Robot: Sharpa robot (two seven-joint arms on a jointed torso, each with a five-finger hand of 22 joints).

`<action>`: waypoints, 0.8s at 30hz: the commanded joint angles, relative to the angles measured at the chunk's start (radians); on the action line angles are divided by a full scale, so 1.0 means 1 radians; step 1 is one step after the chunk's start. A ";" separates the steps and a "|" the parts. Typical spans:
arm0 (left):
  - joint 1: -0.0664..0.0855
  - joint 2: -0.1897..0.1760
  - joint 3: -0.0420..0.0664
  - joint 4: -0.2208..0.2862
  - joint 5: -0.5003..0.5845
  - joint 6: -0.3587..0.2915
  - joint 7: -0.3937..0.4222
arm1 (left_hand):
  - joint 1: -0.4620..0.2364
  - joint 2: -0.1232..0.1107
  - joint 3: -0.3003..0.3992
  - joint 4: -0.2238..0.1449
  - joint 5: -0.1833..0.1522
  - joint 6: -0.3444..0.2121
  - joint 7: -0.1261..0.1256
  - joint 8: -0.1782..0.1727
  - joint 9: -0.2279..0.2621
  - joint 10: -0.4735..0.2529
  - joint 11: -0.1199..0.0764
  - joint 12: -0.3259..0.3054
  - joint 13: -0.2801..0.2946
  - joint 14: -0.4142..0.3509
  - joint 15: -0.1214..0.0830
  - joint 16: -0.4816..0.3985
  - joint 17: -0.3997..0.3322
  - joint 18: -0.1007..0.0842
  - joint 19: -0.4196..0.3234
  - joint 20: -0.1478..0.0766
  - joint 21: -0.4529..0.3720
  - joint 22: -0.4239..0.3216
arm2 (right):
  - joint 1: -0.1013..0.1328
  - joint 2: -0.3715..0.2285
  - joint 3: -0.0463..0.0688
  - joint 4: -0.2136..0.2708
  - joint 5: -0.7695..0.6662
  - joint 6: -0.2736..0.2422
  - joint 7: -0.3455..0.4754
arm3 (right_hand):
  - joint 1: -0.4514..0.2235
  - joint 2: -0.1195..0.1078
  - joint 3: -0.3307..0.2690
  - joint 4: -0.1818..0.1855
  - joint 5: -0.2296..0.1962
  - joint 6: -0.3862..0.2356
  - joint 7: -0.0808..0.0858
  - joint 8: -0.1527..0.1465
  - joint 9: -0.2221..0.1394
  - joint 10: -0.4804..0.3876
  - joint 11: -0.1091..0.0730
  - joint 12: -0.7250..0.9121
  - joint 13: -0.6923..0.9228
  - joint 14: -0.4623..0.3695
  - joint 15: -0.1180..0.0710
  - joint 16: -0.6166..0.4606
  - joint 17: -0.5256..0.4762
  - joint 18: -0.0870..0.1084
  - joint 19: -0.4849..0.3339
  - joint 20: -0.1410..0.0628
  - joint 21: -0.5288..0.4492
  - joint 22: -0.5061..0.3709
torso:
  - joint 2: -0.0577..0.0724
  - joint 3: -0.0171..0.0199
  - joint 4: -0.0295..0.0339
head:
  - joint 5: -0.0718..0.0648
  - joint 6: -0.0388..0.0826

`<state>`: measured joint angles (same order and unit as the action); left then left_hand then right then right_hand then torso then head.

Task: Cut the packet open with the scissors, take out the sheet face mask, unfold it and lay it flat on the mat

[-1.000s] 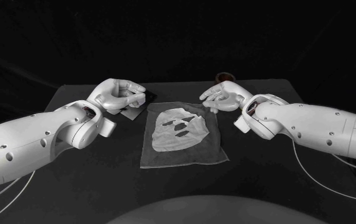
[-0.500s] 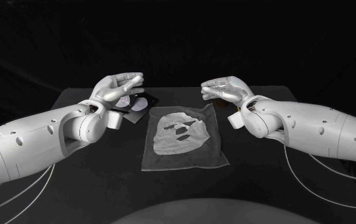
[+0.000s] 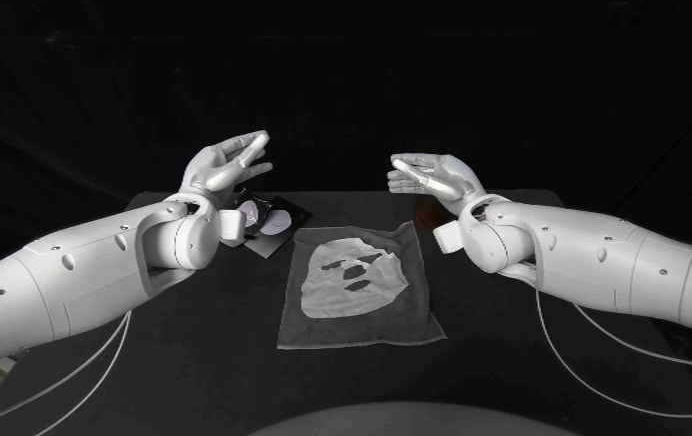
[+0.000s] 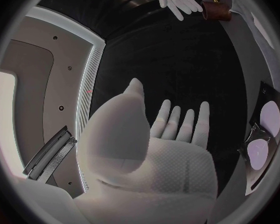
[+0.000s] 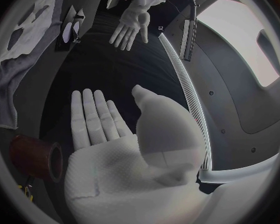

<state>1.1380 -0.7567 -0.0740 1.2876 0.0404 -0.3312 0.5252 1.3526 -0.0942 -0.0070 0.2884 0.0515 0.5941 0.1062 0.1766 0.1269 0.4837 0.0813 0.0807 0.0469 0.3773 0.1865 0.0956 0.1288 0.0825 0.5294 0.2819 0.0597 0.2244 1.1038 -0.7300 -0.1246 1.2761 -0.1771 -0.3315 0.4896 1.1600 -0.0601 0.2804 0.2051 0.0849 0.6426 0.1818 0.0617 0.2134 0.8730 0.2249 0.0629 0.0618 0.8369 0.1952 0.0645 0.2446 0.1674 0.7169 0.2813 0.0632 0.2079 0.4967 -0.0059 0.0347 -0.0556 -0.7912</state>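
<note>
Head camera high, facing down at table (image 3: 216,376), wrist fisheyes close behind left hand (image 4: 168,134) and right hand (image 5: 105,129), each catching the other, mat (image 5: 8,89) shared by head and right wrist views

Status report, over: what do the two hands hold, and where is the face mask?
Left hand and right hand open, holding nothing. Face mask unfolded, flat on the mat. Packet lies beside the mat, off the mask.
</note>
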 commanded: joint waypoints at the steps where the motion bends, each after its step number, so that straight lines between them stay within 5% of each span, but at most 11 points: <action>1: 0.000 -0.002 0.000 0.003 -0.003 0.000 -0.002 | -0.413 0.094 0.007 -0.288 -0.052 -0.594 -0.106 -0.177 -0.127 -0.484 -0.081 -0.081 -0.047 -0.377 -0.187 -0.096 -0.129 -0.082 -0.529 -0.282 -0.060 -0.224 | 0.000 -0.001 0.001 0.004 -0.002 -0.003 -0.001 | -0.352 0.060 -0.280 -0.205 -0.085 -0.643 -0.182 -0.062 -0.213 -0.873 -0.225 -0.063 -0.062 -0.837 -0.195 -0.064 -0.245 -0.167 -0.717 -0.281 -0.063 -0.208 | 0.001 -0.0006 -0.0002 | 0.000 -0.002; 4: -0.005 -0.003 0.004 0.017 -0.005 -0.022 -0.002 | -0.535 0.094 0.007 -0.288 -0.052 -0.594 -0.106 -0.177 -0.127 -0.484 -0.081 -0.081 -0.047 -0.377 -0.187 -0.096 -0.129 -0.082 -0.529 -0.282 -0.060 -0.224 | -0.003 -0.004 0.007 0.019 0.008 -0.026 0.001 | -0.456 0.060 -0.280 -0.205 -0.085 -0.643 -0.182 -0.062 -0.213 -0.873 -0.225 -0.063 -0.062 -0.837 -0.195 -0.064 -0.245 -0.167 -0.717 -0.281 -0.063 -0.208 | 0.004 -0.0002 -0.0022 | 0.003 0.009; 5: -0.006 -0.004 0.005 0.020 -0.005 -0.027 -0.002 | -0.545 0.094 0.007 -0.288 -0.052 -0.594 -0.106 -0.177 -0.127 -0.484 -0.081 -0.081 -0.047 -0.377 -0.187 -0.096 -0.129 -0.082 -0.529 -0.282 -0.060 -0.224 | -0.003 -0.004 0.009 0.023 0.010 -0.031 0.001 | -1.160 0.060 -0.280 -0.205 -0.085 -0.643 -0.182 -0.062 -0.213 -0.873 -0.225 -0.063 -0.062 -0.837 -0.195 -0.064 -0.245 -0.167 -0.717 -0.281 -0.063 -0.208 | 0.005 -0.0002 -0.0027 | 0.004 0.012; 8: -0.014 -0.006 0.012 0.046 -0.009 -0.068 -0.002 | -0.636 0.094 0.007 -0.288 -0.052 -0.594 -0.106 -0.177 -0.127 -0.484 -0.081 -0.081 -0.047 -0.377 -0.187 -0.096 -0.129 -0.082 -0.529 -0.282 -0.060 -0.224 | -0.008 -0.009 0.020 0.050 0.027 -0.072 0.004 | -1.160 0.060 -0.280 -0.205 -0.085 -0.643 -0.182 -0.062 -0.213 -0.873 -0.225 -0.063 -0.062 -0.837 -0.195 -0.064 -0.245 -0.167 -0.717 -0.281 -0.063 -0.208 | 0.010 0.0005 -0.0063 | 0.010 0.033; 9: -0.019 -0.007 0.016 0.064 -0.011 -0.096 -0.002 | -1.353 0.094 0.007 -0.288 -0.052 -0.594 -0.106 -0.177 -0.127 -0.484 -0.081 -0.081 -0.047 -0.377 -0.187 -0.096 -0.129 -0.082 -0.529 -0.282 -0.060 -0.224 | -0.012 -0.012 0.028 0.068 0.038 -0.099 0.006 | -1.160 0.060 -0.280 -0.205 -0.085 -0.643 -0.182 -0.062 -0.213 -0.873 -0.225 -0.063 -0.062 -0.837 -0.195 -0.064 -0.245 -0.167 -0.717 -0.281 -0.063 -0.208 | 0.013 0.0010 -0.0088 | 0.014 0.046; 17: -0.062 -0.017 0.052 0.200 -0.029 -0.309 -0.004 | -1.353 0.094 0.007 -0.288 -0.052 -0.594 -0.106 -0.177 -0.127 -0.484 -0.081 -0.081 -0.047 -0.377 -0.187 -0.096 -0.129 -0.082 -0.529 -0.282 -0.060 -0.224 | -0.038 -0.036 0.088 0.209 0.125 -0.311 0.021 | -1.160 0.060 -0.280 -0.205 -0.085 -0.643 -0.182 -0.062 -0.213 -0.873 -0.225 -0.063 -0.062 -0.837 -0.195 -0.064 -0.245 -0.167 -0.717 -0.281 -0.063 -0.208 | 0.037 0.0044 -0.0266 | 0.042 0.146; 24: -0.085 -0.023 0.071 0.273 -0.039 -0.423 -0.005 | -1.353 0.094 0.007 -0.288 -0.052 -0.594 -0.106 -0.177 -0.127 -0.484 -0.081 -0.081 -0.047 -0.377 -0.187 -0.096 -0.129 -0.082 -0.529 -0.282 -0.060 -0.224 | -0.052 -0.048 0.120 0.284 0.171 -0.424 0.029 | -1.160 0.060 -0.280 -0.205 -0.085 -0.643 -0.182 -0.062 -0.213 -0.873 -0.225 -0.063 -0.062 -0.837 -0.195 -0.064 -0.245 -0.167 -0.717 -0.281 -0.063 -0.208 | 0.047 0.0059 -0.0343 | 0.055 0.189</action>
<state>1.0540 -0.7784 -0.0048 1.5510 0.0251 -0.6509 0.5129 0.0750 -0.0011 0.0003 0.0122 0.0072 0.0162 0.0030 0.0073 0.0030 0.0145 0.0002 0.0058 0.0020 0.0113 0.0031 0.0072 0.0032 0.0218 0.0156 0.0021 0.0062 0.0044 1.0526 -0.7768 -0.0065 1.5520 -0.0533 -0.6494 0.4981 0.0293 0.0001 0.0086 0.0017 0.0053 0.0107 0.0017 0.0051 0.0038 0.0123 0.0034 0.0066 0.0018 0.0130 0.0014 0.0068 0.0043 0.0162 0.0122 0.0024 0.0048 0.0037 0.5375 -0.0008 0.0054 -0.0038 -0.6159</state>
